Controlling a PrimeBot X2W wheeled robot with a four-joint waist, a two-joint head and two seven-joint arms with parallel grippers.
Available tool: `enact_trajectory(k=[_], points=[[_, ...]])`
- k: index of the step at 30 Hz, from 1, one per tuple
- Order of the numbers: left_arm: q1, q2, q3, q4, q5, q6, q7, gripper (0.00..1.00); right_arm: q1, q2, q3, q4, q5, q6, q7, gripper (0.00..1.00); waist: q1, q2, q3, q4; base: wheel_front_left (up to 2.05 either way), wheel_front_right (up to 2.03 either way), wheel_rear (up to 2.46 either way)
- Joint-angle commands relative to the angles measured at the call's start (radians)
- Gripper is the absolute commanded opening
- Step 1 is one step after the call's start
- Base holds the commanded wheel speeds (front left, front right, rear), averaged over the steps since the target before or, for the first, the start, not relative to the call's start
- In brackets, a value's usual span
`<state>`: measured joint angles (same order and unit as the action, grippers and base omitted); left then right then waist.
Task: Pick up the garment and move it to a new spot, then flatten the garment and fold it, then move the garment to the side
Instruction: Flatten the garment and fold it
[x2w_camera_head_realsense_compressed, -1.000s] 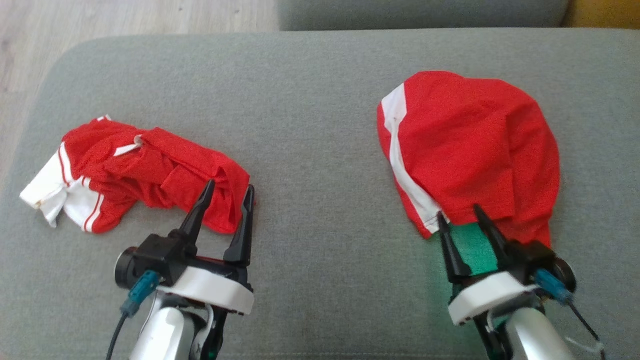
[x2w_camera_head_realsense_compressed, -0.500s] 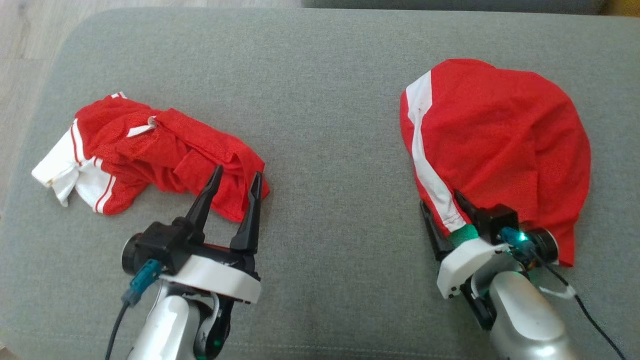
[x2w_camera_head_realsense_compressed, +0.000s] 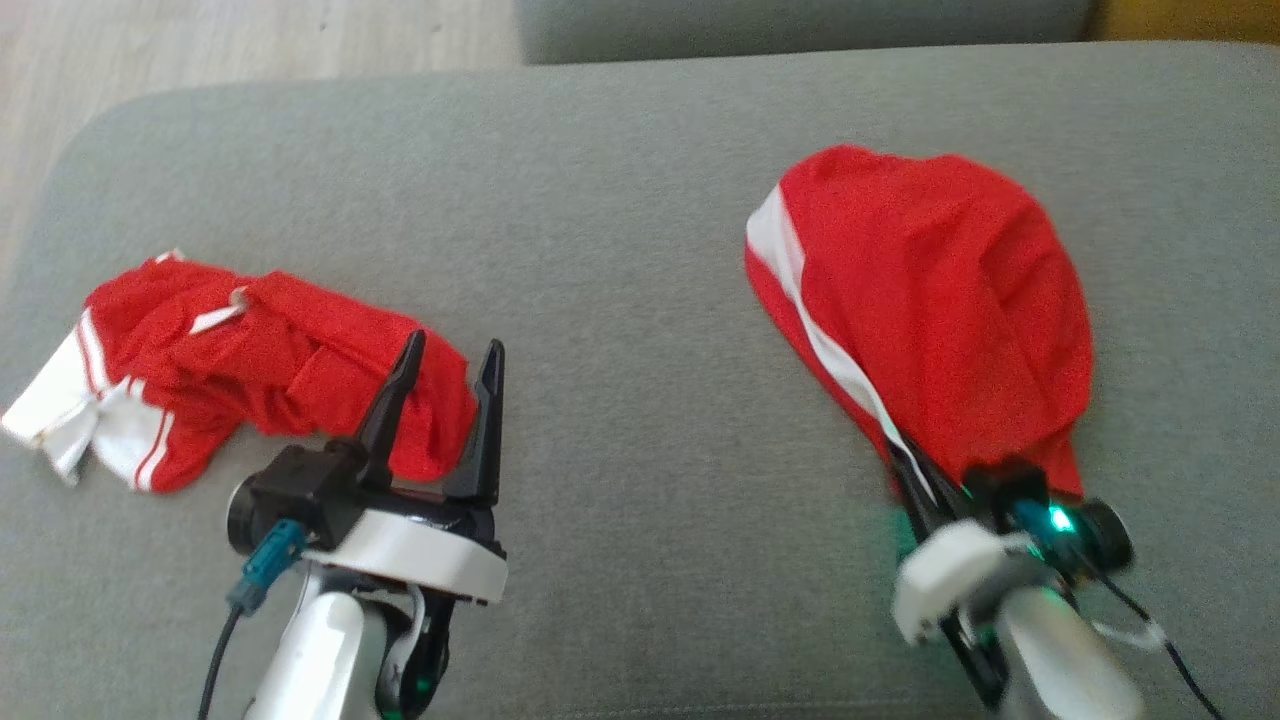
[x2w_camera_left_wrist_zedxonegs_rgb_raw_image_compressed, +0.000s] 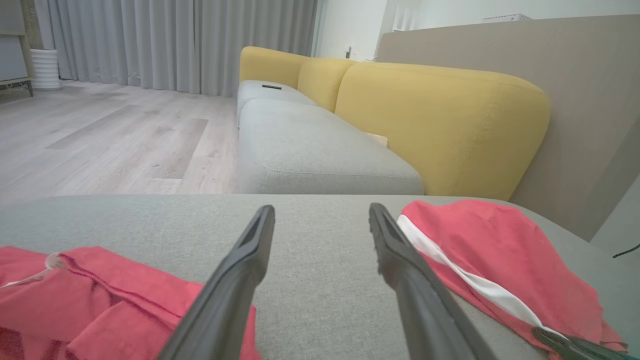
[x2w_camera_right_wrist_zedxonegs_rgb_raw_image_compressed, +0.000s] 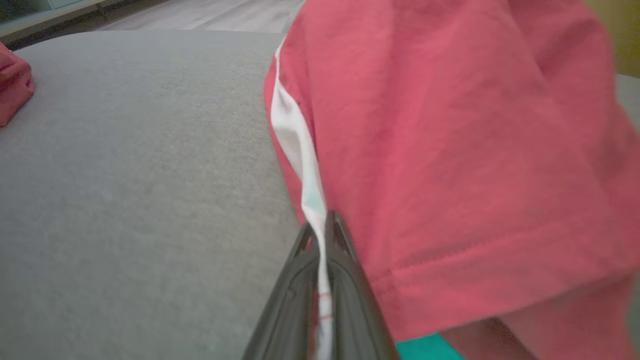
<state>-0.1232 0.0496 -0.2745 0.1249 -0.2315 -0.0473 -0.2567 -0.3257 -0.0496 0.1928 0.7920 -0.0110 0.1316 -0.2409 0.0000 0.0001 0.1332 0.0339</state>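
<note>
my right fingers (x2w_camera_right_wrist_zedxonegs_rgb_raw_image_compressed: 322, 222) are clamped on the white-striped near hem of the red garment (x2w_camera_head_realsense_compressed: 940, 290), whose length runs straight away from them across the grey cushion (x2w_camera_head_realsense_compressed: 620, 200). my left fingers (x2w_camera_head_realsense_compressed: 455, 342) stand open (by a second red heap (x2w_camera_head_realsense_compressed: 250, 360)), so the lift falls to the right arm.

Two red garments with white trim: the left garment (x2w_camera_head_realsense_compressed: 270, 365) and the right garment (x2w_camera_head_realsense_compressed: 930, 300). Two end effectors, the left end effector (x2w_camera_head_realsense_compressed: 454, 342) and the right end effector (x2w_camera_right_wrist_zedxonegs_rgb_raw_image_compressed: 324, 220), each with two dark fingers. Far beyond, three yellow back cushions (x2w_camera_left_wrist_zedxonegs_rgb_raw_image_compressed: 440, 125) in a row.
</note>
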Motion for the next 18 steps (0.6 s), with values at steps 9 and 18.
enact_trajectory(k=[9,18], points=[[0.017,0.001,0.033,-0.035,-0.023,0.010,-0.005,1.00,0.172,-0.073,-0.189,-0.165,-0.099,-0.001,0.052,0.00,0.0000,-0.0001,-0.068,-0.083,0.00,0.00,0.00],[0.022,0.001,0.017,-0.030,-0.036,0.012,-0.005,1.00,0.242,-0.029,-0.314,-0.358,-0.149,-0.001,0.093,1.00,0.0000,-0.0001,-0.078,-0.087,0.00,0.00,0.00]])
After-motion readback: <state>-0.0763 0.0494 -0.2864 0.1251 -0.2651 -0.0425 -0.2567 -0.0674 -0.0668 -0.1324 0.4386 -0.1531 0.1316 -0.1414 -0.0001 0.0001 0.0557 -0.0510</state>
